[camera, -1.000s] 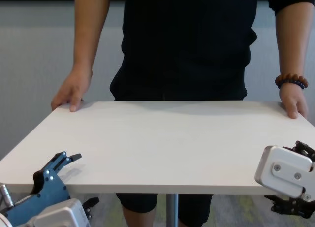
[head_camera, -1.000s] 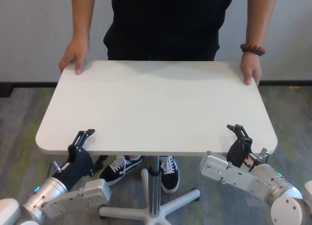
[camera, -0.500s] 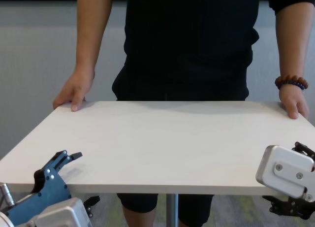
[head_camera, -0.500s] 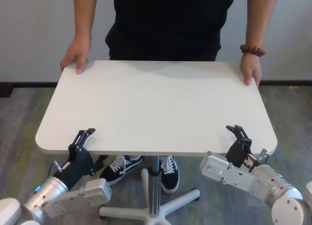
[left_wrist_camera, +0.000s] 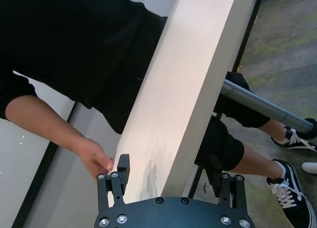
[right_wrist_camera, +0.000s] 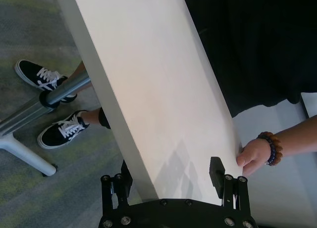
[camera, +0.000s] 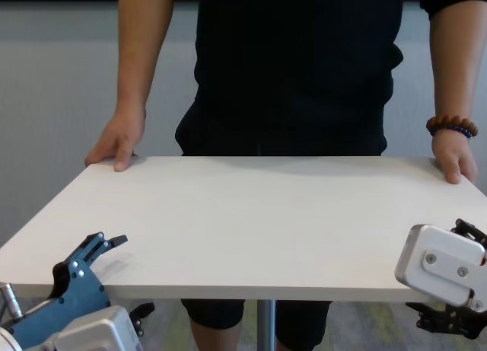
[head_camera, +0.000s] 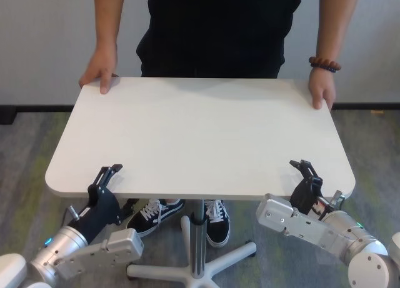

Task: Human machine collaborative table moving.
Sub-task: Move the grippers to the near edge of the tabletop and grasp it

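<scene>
Head view shows the table [head_camera: 200, 135] standing between the robot and the person [head_camera: 215, 25], its white top filling the middle of the scene and its grey pole [head_camera: 197, 238] dropping to a white star base [head_camera: 187, 269] on the carpet [head_camera: 25, 150]. The person stands at the far edge in black, with 1 hand [head_camera: 99, 69] on the far corner at the robot's left and the other hand [head_camera: 322, 88], the one with a bead bracelet [head_camera: 324, 64] on its wrist, on the far corner at the robot's right. Black-and-white sneakers [head_camera: 156, 214] show under the tabletop beside the pole.

The left gripper [head_camera: 105, 187] sits at the near edge toward the robot's left corner, its jaws spread wide with 1 finger above the tabletop and 1 below it. In the left wrist view the 2 fingers [left_wrist_camera: 121, 168] straddle the thin edge with the board running between them; whether they press on it cannot be told. In the chest view this gripper's body is blue.

The right gripper [head_camera: 306, 182] is at the near edge toward the robot's right corner, likewise spread wide. In the right wrist view its 2 fingers [right_wrist_camera: 216, 172] stand on either side of the board, 1 over the top face and 1 underneath. The chest view shows the silver wrist casing [camera: 441, 266] level with the tabletop's edge.
</scene>
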### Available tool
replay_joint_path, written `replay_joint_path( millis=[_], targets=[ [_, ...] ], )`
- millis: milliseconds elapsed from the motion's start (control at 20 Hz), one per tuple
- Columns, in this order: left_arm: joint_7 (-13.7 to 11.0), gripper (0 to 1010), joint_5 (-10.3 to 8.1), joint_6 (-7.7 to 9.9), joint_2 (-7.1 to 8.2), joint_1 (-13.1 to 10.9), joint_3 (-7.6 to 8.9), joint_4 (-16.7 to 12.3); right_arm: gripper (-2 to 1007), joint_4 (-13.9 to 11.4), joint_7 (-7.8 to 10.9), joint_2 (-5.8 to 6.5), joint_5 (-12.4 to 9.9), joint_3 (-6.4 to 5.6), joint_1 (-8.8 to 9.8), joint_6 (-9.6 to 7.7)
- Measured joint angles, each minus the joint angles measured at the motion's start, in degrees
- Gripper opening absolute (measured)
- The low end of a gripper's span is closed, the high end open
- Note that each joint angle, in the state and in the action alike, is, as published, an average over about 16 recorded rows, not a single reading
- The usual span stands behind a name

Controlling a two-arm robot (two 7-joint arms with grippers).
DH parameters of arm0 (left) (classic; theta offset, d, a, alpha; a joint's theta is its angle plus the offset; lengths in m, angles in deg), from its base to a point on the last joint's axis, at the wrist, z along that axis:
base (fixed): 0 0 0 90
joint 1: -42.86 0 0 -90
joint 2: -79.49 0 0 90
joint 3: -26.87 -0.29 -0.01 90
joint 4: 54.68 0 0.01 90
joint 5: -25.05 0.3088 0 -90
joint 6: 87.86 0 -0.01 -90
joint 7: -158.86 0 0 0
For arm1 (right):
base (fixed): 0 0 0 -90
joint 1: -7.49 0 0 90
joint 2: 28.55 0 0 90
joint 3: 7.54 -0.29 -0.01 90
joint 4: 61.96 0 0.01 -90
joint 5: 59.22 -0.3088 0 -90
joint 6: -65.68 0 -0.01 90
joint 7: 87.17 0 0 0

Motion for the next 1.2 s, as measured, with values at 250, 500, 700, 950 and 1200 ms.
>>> replay_joint_path(
  millis=[250, 500, 700, 950, 1200],
  targets=[
    [0.0, 1000, -0.01, -0.01, 0.01, -0.01, 0.01, -0.02, 1005, 0.0, -0.07, 0.04, 0.06, 0.1, -0.05, -0.11],
    [-0.01, 1000, -0.03, -0.02, 0.02, -0.02, 0.02, -0.04, 1004, 0.0, -0.12, 0.07, 0.11, 0.16, -0.09, -0.19],
    [-0.01, 1000, -0.04, -0.02, 0.03, -0.03, 0.04, -0.05, 1004, 0.0, -0.14, 0.09, 0.13, 0.19, -0.11, -0.23],
    [-0.01, 998, -0.06, -0.03, 0.03, -0.03, 0.05, -0.06, 1001, 0.0, -0.17, 0.11, 0.15, 0.22, -0.12, -0.26],
    [-0.01, 970, -0.07, -0.03, 0.03, -0.03, 0.06, -0.06, 992, 0.0, -0.18, 0.13, 0.18, 0.25, -0.14, -0.29]
  ],
)
